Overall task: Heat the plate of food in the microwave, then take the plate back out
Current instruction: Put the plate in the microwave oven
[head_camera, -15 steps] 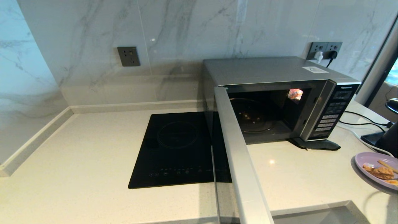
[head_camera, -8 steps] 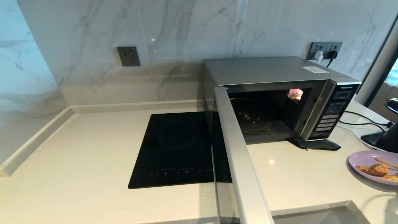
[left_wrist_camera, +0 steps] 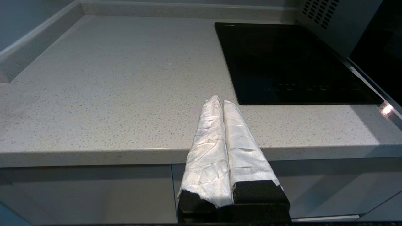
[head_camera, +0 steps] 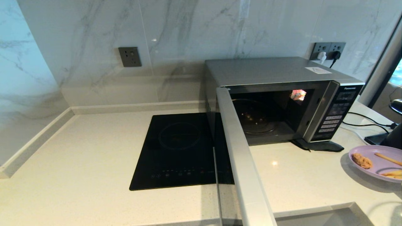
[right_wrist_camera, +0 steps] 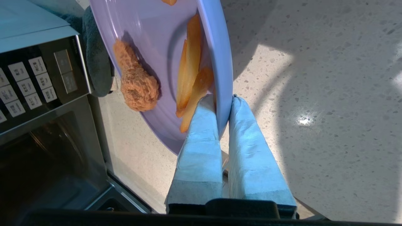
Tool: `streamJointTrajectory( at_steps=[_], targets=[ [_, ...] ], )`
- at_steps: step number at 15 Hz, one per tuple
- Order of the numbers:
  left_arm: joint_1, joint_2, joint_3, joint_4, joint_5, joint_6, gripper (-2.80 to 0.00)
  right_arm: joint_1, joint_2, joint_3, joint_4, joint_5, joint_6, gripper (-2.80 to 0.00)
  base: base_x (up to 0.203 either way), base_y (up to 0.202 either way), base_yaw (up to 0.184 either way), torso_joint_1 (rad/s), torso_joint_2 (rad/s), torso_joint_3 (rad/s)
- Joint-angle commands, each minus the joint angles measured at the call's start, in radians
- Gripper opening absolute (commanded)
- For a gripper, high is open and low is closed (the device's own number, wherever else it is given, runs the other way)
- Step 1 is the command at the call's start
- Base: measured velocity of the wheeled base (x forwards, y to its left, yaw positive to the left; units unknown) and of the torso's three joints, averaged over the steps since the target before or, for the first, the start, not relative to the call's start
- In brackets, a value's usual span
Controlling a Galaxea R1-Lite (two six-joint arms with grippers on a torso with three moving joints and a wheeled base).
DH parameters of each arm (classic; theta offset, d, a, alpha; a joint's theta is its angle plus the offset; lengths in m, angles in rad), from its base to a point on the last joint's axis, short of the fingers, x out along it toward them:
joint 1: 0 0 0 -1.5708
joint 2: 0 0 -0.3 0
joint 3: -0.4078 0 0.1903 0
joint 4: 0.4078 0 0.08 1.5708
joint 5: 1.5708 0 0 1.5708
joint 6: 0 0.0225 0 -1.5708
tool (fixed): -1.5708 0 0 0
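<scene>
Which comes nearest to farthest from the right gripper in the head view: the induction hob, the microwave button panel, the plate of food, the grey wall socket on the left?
The right gripper is shut on the plate's rim at the right edge.
1. plate of food, in its grip
2. microwave button panel, just left and behind
3. induction hob, mid-counter
4. grey wall socket, far left on the wall

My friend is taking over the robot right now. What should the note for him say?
Right gripper: shut on the plate of food, pinching its rim, held above the counter to the right of the microwave.
Left gripper: shut, holding nothing, parked at the counter's front edge.
Done: microwave door stands open, the inside has no plate in it.
Left: put the plate in, close the door, heat, take it out.
</scene>
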Motion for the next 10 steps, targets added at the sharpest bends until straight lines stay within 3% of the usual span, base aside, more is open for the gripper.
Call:
streamJointTrajectory(
  at_steps=[1,10],
  targets=[
    [0.0,0.002,0.0,0.0,0.0,-0.001,-2.8,-0.012,-0.006,0.011,0.004,0.044,-0.011,-2.8,0.0,0.0,0.0,0.0,0.0,0.0],
    [0.0,0.002,0.0,0.0,0.0,-0.001,-2.8,-0.046,-0.161,0.209,0.008,0.377,-0.23,-2.8,0.0,0.0,0.0,0.0,0.0,0.0]
  ],
)
